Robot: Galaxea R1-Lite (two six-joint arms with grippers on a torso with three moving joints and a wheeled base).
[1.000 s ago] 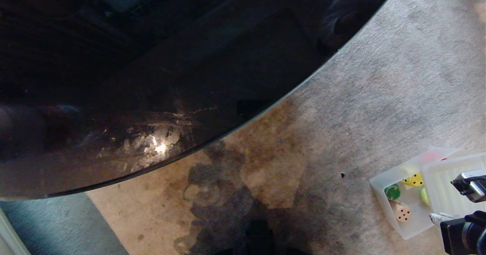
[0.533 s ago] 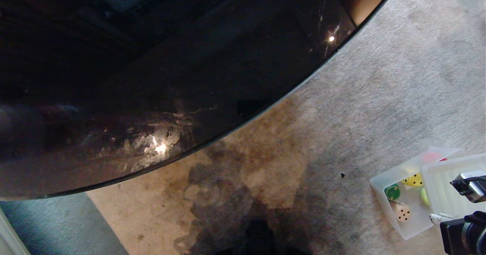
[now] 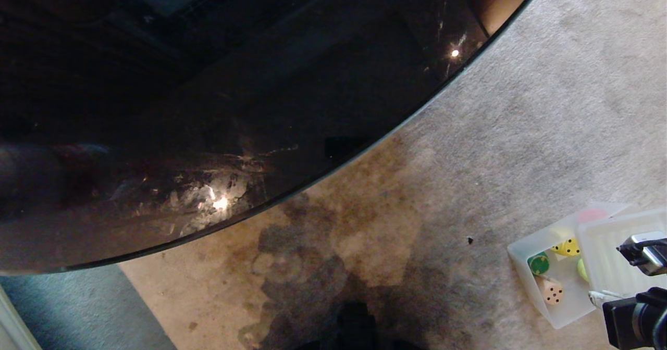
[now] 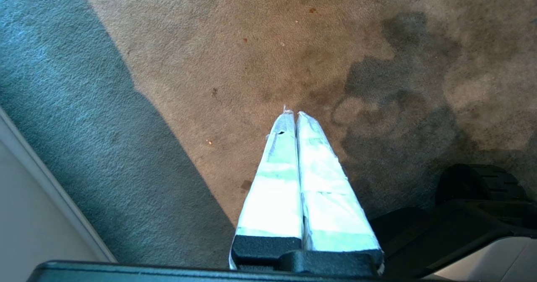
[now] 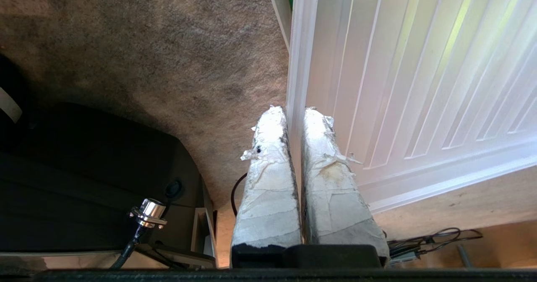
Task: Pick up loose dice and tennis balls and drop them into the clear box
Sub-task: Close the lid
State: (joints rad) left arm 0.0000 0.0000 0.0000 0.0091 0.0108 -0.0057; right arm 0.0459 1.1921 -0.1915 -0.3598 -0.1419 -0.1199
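The right gripper (image 5: 293,116) has its two white-taped fingers (image 5: 268,181) pinched on the raised edge of a flat ribbed translucent lid (image 5: 419,84); one finger lies outside the rim and the other on the ribbed face. In the right wrist view the lid fills the upper right of the frame, with grey carpet (image 5: 168,43) to its left and loose cables (image 5: 432,238) at the lower right.

In the head view the right gripper's (image 3: 596,298) taped tip and the black arm show at the lower right corner, with the lid (image 3: 609,256) held above the clear box (image 3: 521,253). The box sits on the carpet (image 3: 521,131) at the lower right of the frame, partly covered by the lid. Inside its uncovered part lie a yellow die (image 3: 568,247), a dark green die (image 3: 538,263) and a tan die (image 3: 552,291). A sliver of a yellow-green tennis ball (image 3: 581,269) peeks out at the lid's edge, and a reddish shape (image 3: 591,215) shows dimly through the far wall.

A dark glossy table top (image 3: 208,105) with a curved edge fills the upper left of the head view.

The left gripper (image 4: 293,114) hangs over bare carpet (image 4: 209,63) in the left wrist view, its taped fingers (image 4: 275,181) pressed together on nothing.
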